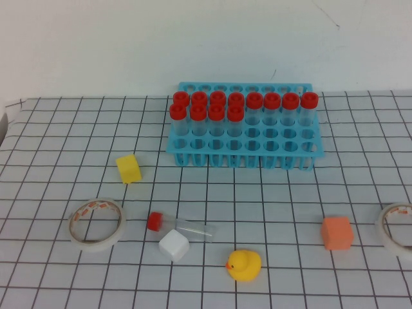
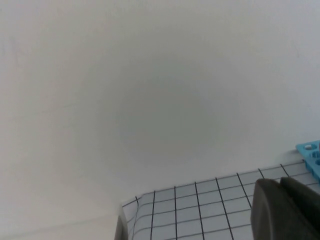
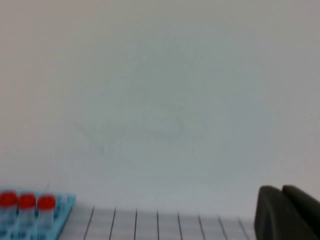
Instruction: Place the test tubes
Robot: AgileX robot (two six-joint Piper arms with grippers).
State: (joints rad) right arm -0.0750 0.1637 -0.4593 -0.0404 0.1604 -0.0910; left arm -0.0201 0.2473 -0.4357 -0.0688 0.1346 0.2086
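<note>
Rack: a blue plastic rack (image 1: 244, 151) stands upright at the far side of the checked table (image 1: 58, 138), near the white wall.
Rack contents: twelve red-capped tubes (image 1: 235, 114) stand upright in it. Eight are in one long row toward the back, and four are in the next row forward, bunched at the rack's left end.
Loose tube: one more test tube (image 1: 187, 226) lies on its side on the cloth, well in front of the rack, with its red cap pointing to the left. It appears to touch the white cube (image 1: 174, 245) just in front of it.
Other items: a yellow cube (image 1: 128, 168) sits left of the rack. One tape roll (image 1: 96, 223) is left of the loose tube and a second tape roll (image 1: 396, 228) is at the right edge. An orange cube (image 1: 337, 232) and a rubber duck (image 1: 244, 264) sit toward the front.
Left gripper: the left gripper (image 2: 280, 200) is outside the overhead view. It is held up facing the wall, fingers spread apart and holding nothing.
Right gripper: the right gripper (image 3: 282, 205) is likewise outside the overhead view and faces the wall. Its fingers are open and empty.
</note>
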